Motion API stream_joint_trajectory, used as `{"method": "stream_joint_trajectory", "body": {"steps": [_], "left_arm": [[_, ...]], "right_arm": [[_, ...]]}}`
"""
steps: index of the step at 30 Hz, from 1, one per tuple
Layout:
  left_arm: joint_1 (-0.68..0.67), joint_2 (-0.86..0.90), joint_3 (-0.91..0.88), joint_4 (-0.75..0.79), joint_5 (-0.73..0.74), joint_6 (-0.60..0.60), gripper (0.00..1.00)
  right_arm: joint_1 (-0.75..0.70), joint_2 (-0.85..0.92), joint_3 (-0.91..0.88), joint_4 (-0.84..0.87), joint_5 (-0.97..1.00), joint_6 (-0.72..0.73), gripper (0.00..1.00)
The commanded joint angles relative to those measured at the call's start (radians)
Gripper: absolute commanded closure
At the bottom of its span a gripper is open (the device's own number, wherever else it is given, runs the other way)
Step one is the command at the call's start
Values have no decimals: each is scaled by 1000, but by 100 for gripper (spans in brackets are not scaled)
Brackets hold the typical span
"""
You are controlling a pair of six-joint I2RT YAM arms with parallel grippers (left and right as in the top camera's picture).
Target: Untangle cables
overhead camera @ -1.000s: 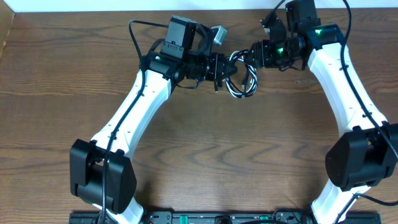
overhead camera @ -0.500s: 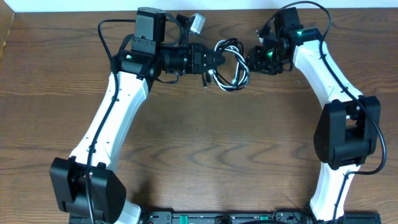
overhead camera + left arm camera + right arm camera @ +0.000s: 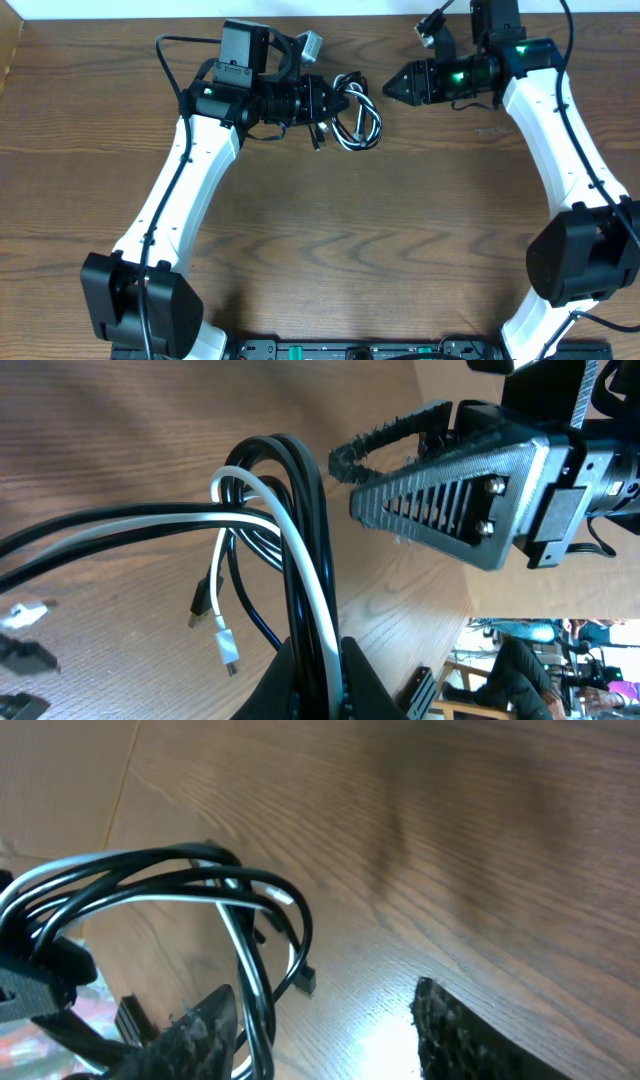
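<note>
The left pincer is pinched tight on a tangled bundle, the black cable and white cable looped together, hanging above the wooden surface. The right pincer hovers just right of the loops, apart from them, jaws spread and empty.
</note>
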Motion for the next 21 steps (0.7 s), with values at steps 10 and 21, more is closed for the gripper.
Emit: {"method": "stream_joint_trajectory", "body": {"steps": [10,21], "left_arm": [[3,-15,-5,16,-6,-45,93],[180,-18,1,49,-6,-107,93]], "right_arm": [[118,100,-2,-18,179,104,42],[-20,182,-3,-121,509,342,41]]}}
